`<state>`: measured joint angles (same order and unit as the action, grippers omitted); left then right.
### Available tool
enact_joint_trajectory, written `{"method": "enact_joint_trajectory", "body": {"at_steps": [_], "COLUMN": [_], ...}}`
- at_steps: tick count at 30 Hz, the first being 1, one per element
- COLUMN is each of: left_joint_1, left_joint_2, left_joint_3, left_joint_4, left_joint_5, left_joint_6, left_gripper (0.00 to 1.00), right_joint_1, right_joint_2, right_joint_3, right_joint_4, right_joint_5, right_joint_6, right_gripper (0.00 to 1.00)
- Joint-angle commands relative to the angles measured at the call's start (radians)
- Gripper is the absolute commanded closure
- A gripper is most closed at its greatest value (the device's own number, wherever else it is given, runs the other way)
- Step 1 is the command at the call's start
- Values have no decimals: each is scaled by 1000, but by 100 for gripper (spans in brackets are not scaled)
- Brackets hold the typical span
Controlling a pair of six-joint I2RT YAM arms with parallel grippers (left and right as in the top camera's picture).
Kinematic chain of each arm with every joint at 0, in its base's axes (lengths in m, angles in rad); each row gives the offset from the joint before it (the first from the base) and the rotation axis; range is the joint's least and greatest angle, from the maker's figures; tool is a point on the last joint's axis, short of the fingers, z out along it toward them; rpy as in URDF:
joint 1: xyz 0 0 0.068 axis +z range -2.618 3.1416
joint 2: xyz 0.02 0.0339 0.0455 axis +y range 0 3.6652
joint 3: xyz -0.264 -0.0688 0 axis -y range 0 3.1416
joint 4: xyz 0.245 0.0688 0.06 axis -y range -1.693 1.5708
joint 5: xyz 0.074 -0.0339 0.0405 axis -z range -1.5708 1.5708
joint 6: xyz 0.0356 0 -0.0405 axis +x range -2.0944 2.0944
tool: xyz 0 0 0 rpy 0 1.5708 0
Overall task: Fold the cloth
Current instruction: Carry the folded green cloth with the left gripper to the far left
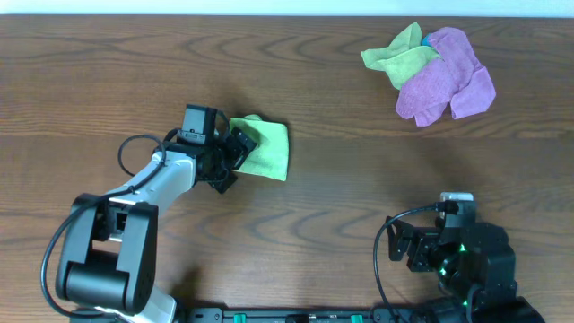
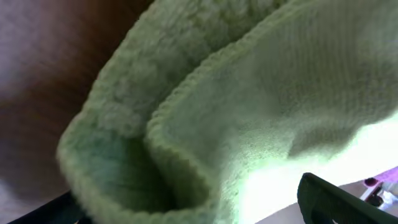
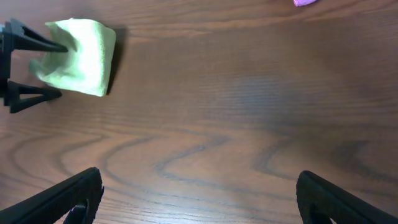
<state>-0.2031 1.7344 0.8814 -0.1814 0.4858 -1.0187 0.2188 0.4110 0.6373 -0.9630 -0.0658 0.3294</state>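
Left pincer point(image 1: 235, 152) gapes astride the cloth point(image 1: 269, 151), right pincer point(image 3: 199, 178) gapes too; we risk snagging the fold on retreat.

**Three views, one shared cloth**

The overhead camera looks straight down on the counter point(image 1: 359, 179) from well above, with both arms at its near edge. The left wrist camera sits right against the green cloth point(image 2: 249, 112), which fills its blurred frame. The right wrist camera rides well up and faces across the counter from well back, its own fingers point(image 3: 71, 194) framing the bottom corners. All three views share the green cloth. Overhead and right wrist also share the purple cloth point(image 1: 446, 76).
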Motion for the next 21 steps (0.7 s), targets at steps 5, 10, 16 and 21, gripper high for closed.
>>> {"method": "enact_joint_trajectory", "body": {"at_steps": [5,10,16,21], "left_joint_1": [-9,-12,-14,-2], "left_joint_2": [76,117,126,126], "left_joint_3": [-10,-10,-9,-7], "left_joint_4": [60,113,303,407], "left_joint_5": [-40,-43,45,116], "left_joint_6": [-31,-36,135,159], "left_gripper": [16,42,94,94], "right_joint_1": [-9,-9,-9,-9], "right_joint_2": [-5,-5,-5,-5], "right_joint_3": [-8,-8,-8,-8], "right_joint_4": [1,1,1,1], "right_joint_5": [13,13,13,13], "right_joint_6": [11,11,11,11], "right_gripper": [1,1,1,1]}}
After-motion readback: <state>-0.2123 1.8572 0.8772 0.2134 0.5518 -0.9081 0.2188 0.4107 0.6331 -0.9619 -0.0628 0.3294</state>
